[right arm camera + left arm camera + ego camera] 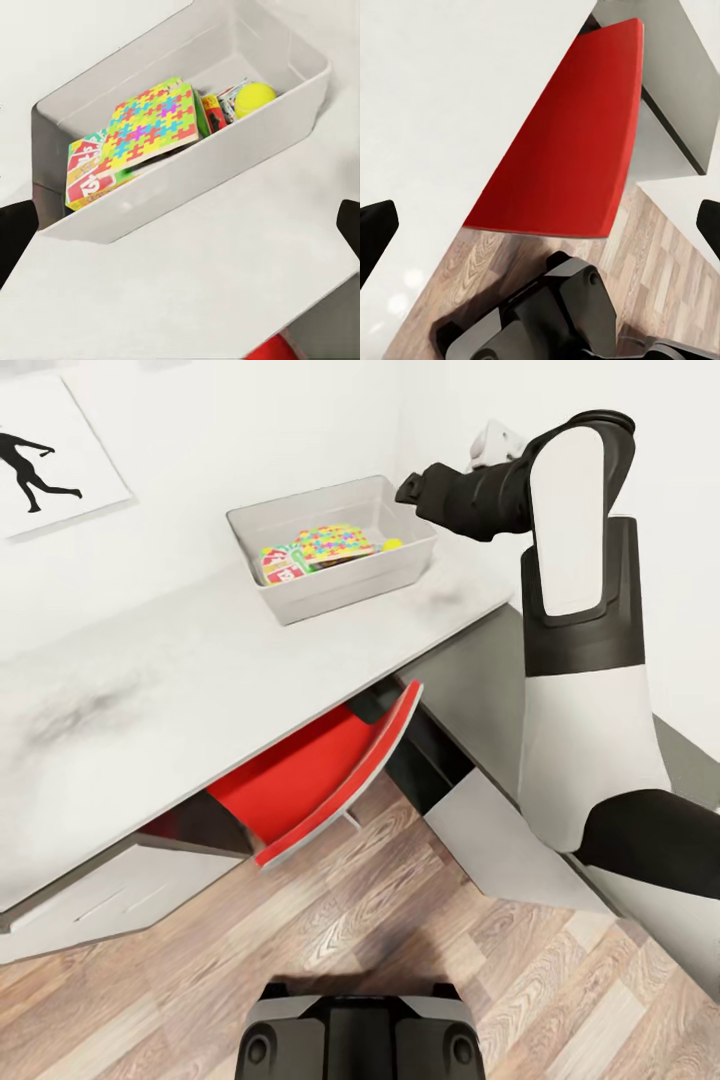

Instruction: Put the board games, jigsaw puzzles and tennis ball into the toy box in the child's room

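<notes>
Red was the nearest bright thing you had: the red chair [330,780] sat tucked under the table [150,700], its back tilted out over the wooden floor [400,950], likely pushed in so the base could stand close. Your left gripper [540,225] hung low beside the table edge, looking down past the chair seat at the robot's own base [555,315]. Its dark fingertips [375,232] stood at opposite edges of the left wrist view, spread wide, with nothing between them; I judge it was parked there to stay out of the way.

Further on, your right arm [570,610] reached up and over the table's far end, and the right gripper [180,225] looked down on the toy box [225,161] from above. Its fingers also stood wide apart and held nothing.

The box sat on the table near the wall. In the head view you could make out only a colourful lid and a yellow spot inside it. The right wrist view gave you more: a jigsaw puzzle [154,120] lay uppermost, tilted across a board game [86,176], with another box edge beside it and the tennis ball [255,99] at the end. I could not count every toy from these angles. On the far wall hung a poster [45,455] of a running figure.
</notes>
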Tool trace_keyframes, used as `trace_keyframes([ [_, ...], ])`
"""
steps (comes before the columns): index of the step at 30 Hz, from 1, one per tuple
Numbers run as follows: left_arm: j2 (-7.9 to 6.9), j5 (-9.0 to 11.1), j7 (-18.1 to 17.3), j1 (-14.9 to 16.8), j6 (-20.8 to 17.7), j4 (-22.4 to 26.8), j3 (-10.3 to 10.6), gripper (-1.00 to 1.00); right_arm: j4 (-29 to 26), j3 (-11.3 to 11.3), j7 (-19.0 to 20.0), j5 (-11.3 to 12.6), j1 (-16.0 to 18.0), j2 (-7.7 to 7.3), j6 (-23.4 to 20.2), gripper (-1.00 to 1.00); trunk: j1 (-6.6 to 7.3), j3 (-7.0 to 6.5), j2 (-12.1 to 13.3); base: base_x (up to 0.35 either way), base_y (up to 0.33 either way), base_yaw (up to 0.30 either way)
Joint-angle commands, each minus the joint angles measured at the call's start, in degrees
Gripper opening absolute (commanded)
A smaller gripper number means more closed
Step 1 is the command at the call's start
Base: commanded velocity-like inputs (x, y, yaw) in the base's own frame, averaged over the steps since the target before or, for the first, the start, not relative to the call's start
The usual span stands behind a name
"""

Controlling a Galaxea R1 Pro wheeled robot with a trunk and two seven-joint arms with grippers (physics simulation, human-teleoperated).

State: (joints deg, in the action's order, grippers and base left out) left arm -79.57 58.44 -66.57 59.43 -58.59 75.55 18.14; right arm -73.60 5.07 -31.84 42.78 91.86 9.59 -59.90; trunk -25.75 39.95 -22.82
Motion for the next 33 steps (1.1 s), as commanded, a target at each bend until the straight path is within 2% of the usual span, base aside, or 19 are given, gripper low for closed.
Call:
trace_keyframes([
  [1,-0.06,0.2,-0.2,0.3,-0.3,-0.1,0.4,1.00,-0.1,0.0,-0.6,0.5,0.0,-0.02,-0.1,1.00,-0.03,-0.02,-0.1,-0.055,0.000,0.000],
  [14,-0.06,0.2,-0.2,0.3,-0.6,0.3,0.4,1.00,-0.3,1.8,-0.6,0.6,-0.4,-0.03,-0.1,1.00,-0.03,-1.26,-0.1,-0.104,0.000,0.000],
  [33,-0.05,0.2,-0.2,0.3,-0.6,0.4,0.4,1.00,-0.3,2.0,-0.6,0.6,-0.8,-0.04,-0.1,1.00,-0.03,-3.07,-0.1,-0.001,0.000,0.000],
])
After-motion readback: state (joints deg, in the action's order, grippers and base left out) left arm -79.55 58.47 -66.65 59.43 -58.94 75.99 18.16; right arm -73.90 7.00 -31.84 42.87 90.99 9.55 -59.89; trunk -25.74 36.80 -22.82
